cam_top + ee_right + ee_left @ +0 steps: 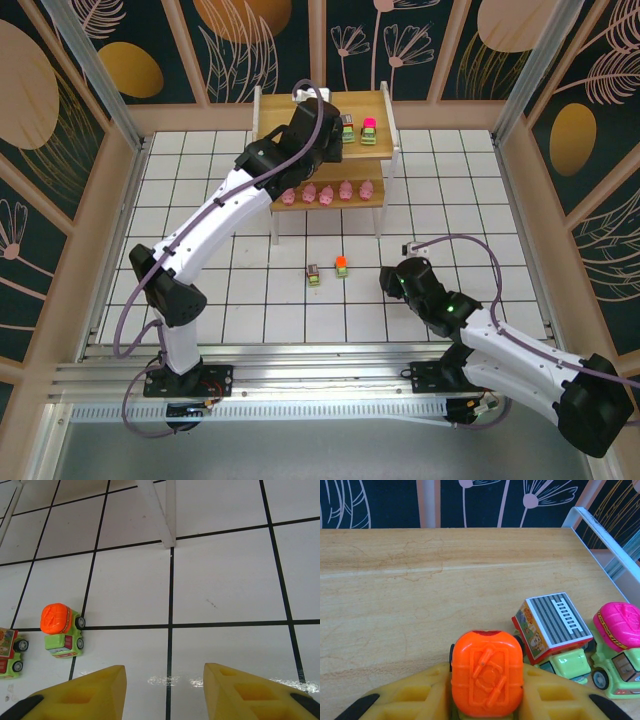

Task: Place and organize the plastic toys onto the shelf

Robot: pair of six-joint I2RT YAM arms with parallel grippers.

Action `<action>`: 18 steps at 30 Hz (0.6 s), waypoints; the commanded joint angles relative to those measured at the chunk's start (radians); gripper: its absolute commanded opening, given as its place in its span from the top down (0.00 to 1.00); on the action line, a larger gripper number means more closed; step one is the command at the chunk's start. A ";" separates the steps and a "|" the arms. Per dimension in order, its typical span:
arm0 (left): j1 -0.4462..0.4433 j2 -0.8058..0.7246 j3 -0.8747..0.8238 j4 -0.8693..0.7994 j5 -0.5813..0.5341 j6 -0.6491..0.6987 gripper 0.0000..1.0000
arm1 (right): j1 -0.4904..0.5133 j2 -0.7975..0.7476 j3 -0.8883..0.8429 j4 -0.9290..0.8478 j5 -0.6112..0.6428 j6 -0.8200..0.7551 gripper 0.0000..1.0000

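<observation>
Risks: shelf [372, 105] looks light on thin legs, so a bump from L gripper [487, 700] on exit could shake toys off. L gripper is clamped on held car [487, 672] over top tier [420, 590]; can't tell if wheels touch. If let go high or skewed, it may roll into grey car [555, 627] at its 2 o'clock. R gripper [165, 680]: jaws apart, empty.

Contents: top tier has grey car, w/ pink car [620, 645] at its 3 o'clock. Low tier [350, 203] has 5 pigs [326, 195] in a row. Off shelf, at its 6 o'clock: 2 floor cars [341, 265] not yet shelved.
</observation>
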 commanded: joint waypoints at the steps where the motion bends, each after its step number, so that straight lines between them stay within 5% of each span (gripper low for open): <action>1: 0.009 0.020 -0.011 0.025 0.000 0.002 0.67 | 0.010 -0.014 -0.014 0.010 0.033 0.021 0.55; 18: 0.009 0.019 -0.008 0.032 -0.004 -0.001 0.57 | 0.015 -0.014 -0.015 0.012 0.037 0.021 0.55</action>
